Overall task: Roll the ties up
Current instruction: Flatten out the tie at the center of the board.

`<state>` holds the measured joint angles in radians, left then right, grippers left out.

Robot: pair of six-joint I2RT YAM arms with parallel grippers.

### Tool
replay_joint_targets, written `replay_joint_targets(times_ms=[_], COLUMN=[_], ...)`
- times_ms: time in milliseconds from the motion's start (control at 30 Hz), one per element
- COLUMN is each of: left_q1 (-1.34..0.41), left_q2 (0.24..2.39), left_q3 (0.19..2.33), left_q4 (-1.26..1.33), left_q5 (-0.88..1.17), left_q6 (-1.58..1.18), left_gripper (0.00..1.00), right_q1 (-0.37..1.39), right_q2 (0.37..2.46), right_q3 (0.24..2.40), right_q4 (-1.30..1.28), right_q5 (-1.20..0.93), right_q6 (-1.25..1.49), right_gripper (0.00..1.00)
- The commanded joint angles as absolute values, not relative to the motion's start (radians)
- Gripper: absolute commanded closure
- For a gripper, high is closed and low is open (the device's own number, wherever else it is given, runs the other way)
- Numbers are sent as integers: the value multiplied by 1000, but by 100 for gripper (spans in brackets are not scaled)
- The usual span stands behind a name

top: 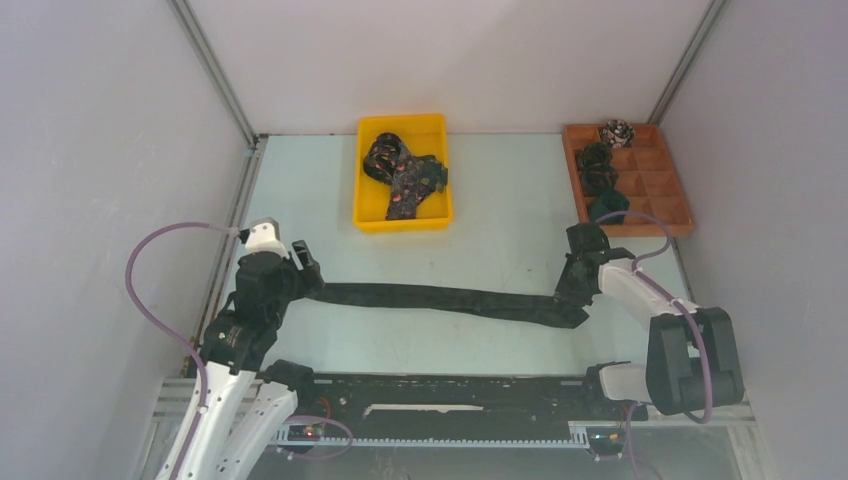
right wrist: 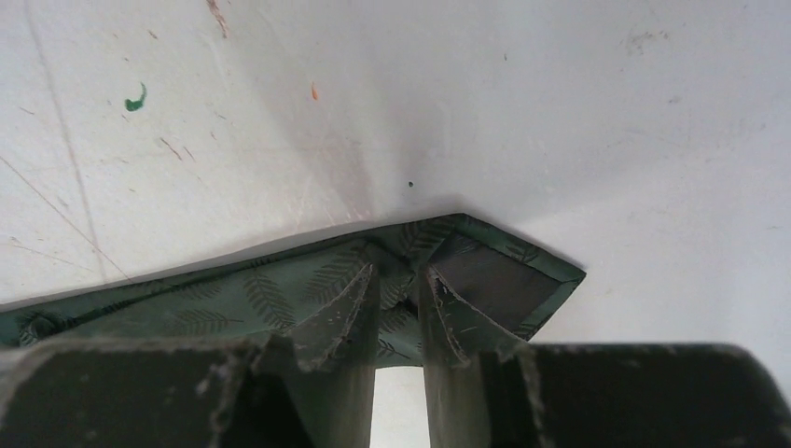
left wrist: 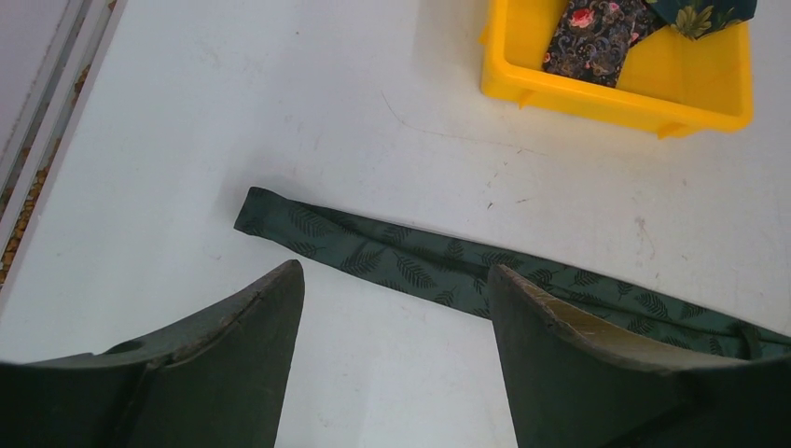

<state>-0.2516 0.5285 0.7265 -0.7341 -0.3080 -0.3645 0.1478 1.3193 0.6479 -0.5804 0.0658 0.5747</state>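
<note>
A long dark green tie (top: 450,300) with a fern pattern lies stretched left to right across the table. My left gripper (top: 305,270) is open and empty, held high near the tie's narrow end. In the left wrist view that end (left wrist: 308,229) lies flat beyond the gripper (left wrist: 394,271), untouched. My right gripper (top: 578,290) is slightly open, low over the tie's wide pointed end. In the right wrist view the fabric (right wrist: 233,294) lies under the slightly parted fingers of the gripper (right wrist: 401,266), and the tip is folded over to show its dark lining.
A yellow bin (top: 403,220) at the back centre holds several loose patterned ties (top: 405,172); it also shows in the left wrist view (left wrist: 616,98). A brown compartment tray (top: 665,190) at the back right holds rolled ties (top: 597,165). White walls stand on both sides.
</note>
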Motion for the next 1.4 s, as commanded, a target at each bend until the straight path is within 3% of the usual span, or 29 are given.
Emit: replay_joint_targets(times_ms=[0, 500, 900, 1000, 1200, 1367], left_q1=[-247, -248, -247, -247, -247, -247], left_q2=[513, 509, 509, 508, 505, 502], left_q3=[720, 716, 716, 716, 715, 715], left_q4=[-702, -702, -700, -700, -699, -698], left_q5=[-300, -303, -302, -300, -297, -294], left_q6=[-341, -342, -342, -342, -340, -340], left_gripper=[21, 21, 21, 21, 21, 21], right_q1=[152, 164, 177, 183, 185, 188], right_q2=[1308, 1421, 1404, 1389, 1346, 1328], right_q3=[719, 726, 724, 724, 734, 742], right_q4=[-602, -561, -568, -584, -636, -657], right_q5=[101, 98, 96, 104, 112, 103], right_q6=[548, 526, 522, 528, 527, 525], right_gripper=[75, 71, 91, 100, 100, 84])
